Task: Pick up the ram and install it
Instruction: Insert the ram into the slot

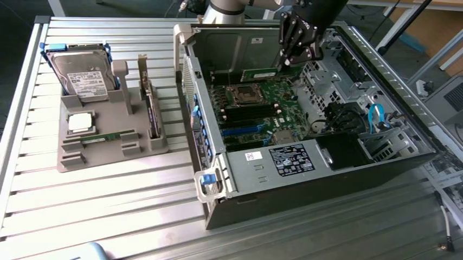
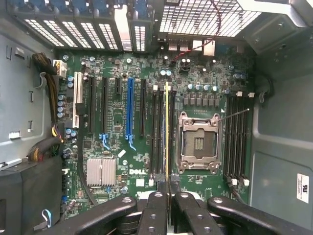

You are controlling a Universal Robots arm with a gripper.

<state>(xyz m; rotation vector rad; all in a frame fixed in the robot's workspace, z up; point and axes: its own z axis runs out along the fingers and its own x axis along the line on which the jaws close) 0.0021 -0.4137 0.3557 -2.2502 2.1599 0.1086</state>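
In the exterior view, an open computer case (image 1: 304, 189) lies on the slatted metal desk (image 1: 108, 206). The jaws reach down into its far end, pinched narrow on the ram (image 1: 262, 73), which is held on edge above the motherboard (image 1: 268, 116), just past the processor socket (image 1: 246, 95). On the exterior view's left, a gray tray (image 1: 108, 157) holds a hard drive (image 1: 85, 76), a silver chip (image 1: 81, 122), a second green stick (image 1: 101, 137) and a dark card (image 1: 150, 108) standing upright.

In the wrist view, the ram (image 2: 167, 127) shows edge-on as a thin pale line clamped between the jaws. It runs along the black memory slots (image 2: 157, 132) beside the socket (image 2: 199, 142). I cannot tell whether it touches a slot.
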